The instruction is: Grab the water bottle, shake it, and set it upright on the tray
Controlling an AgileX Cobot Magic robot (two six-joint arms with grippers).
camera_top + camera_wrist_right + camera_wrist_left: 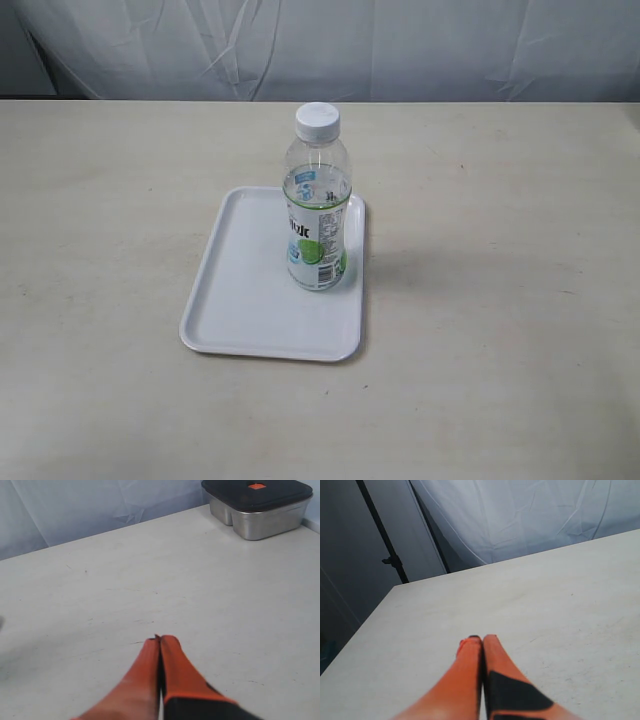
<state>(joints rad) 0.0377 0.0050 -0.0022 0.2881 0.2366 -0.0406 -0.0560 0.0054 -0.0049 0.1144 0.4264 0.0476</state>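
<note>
The water bottle (pixel 318 198), clear with a white cap and a green and blue label, stands upright on the right half of the white tray (pixel 240 290) in the exterior view. Neither arm shows in that view. In the left wrist view my left gripper (pixel 481 638) is shut, its orange fingers pressed together over bare table. My right gripper (pixel 160 638) is likewise shut with nothing between its orange fingers, above the tabletop. Bottle and tray appear in neither wrist view.
A steel lunch box with a dark lid (pixel 257 502) sits at the table's far corner in the right wrist view. A black stand pole (pixel 382 535) rises beyond the table edge in the left wrist view. A pale curtain (pixel 320 45) backs the table.
</note>
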